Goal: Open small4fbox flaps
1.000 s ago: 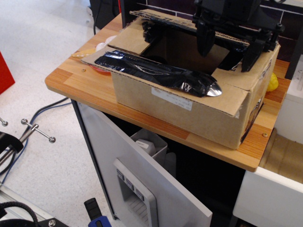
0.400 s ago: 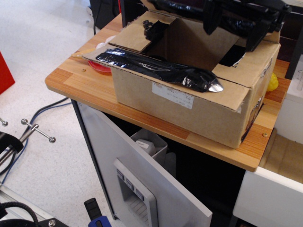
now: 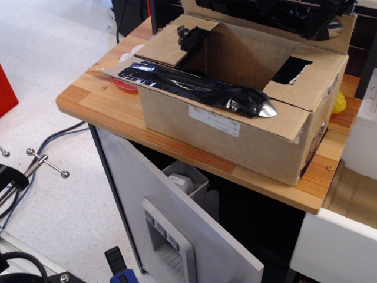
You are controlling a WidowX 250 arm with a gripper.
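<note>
The small4fbox (image 3: pixel 247 138) is a brown cardboard box on a wooden table (image 3: pixel 88 100), with a white label (image 3: pixel 215 121) on its near long side. The near long flap (image 3: pixel 194 88) is folded outward and carries crinkled black tape. The left short flap (image 3: pixel 171 48) and right short flap (image 3: pixel 306 79) lie spread to the sides. The far long flap (image 3: pixel 265 17) stands upright at the back with black tape on it. The box's inside is open to view. Only a dark part of my gripper (image 3: pixel 309 6) shows at the top edge, in front of the far flap. Its fingers are in view.
A red thing (image 3: pixel 125 84) and a white thing (image 3: pixel 132 52) lie on the table left of the box. A yellow thing (image 3: pixel 340 103) sits behind the box's right end. A white cabinet door (image 3: pixel 177 218) hangs open below. A white unit (image 3: pixel 360 141) stands at right.
My gripper has risen up and back, nearly out of frame. The far long flap has swung from leaning back to standing upright.
</note>
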